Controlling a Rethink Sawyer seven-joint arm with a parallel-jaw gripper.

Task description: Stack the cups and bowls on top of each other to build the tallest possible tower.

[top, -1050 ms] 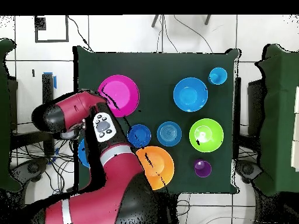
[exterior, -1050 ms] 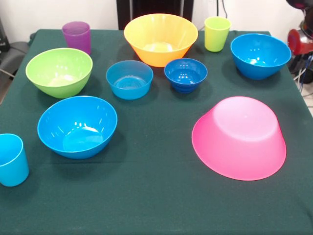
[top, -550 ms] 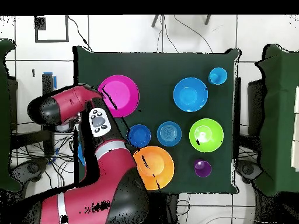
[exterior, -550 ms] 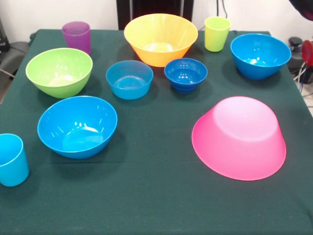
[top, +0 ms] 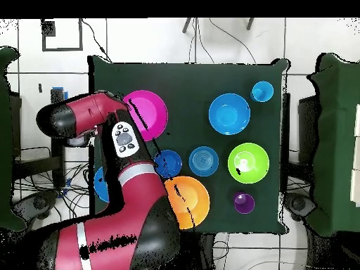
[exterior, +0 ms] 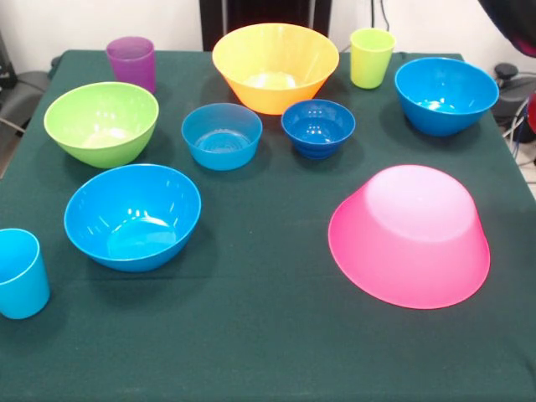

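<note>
Although the red and black arm point(top: 105, 183) sweeps across the left part of the overhead view, its pincer cannot be made out in either view, so whether it is wide, narrow or holding anything cannot be told. In that view the arm covers part of the big pink bowl's rim and much of one medium blue bowl.

No tower is standing: every piece rests singly on the dark green surface point(exterior: 268, 335). In the front view the big pink bowl point(exterior: 409, 234) lies upside down at the near right, apart from the others. The big orange bowl point(exterior: 275, 65) stands upright at the far middle, with the small dark-blue bowl point(exterior: 317, 127) just in front of it and the small light-blue bowl point(exterior: 222, 135) beside that one. One medium blue bowl point(exterior: 446, 95) sits at the far right, the other medium blue bowl point(exterior: 132, 215) at the near left, and the green bowl point(exterior: 101, 122) lies behind the latter.

The purple cup point(exterior: 131, 62) stands at the far left, the yellow-green cup point(exterior: 371, 57) between the orange bowl and the far blue one, and the light blue cup point(exterior: 20, 273) at the near left edge.
</note>
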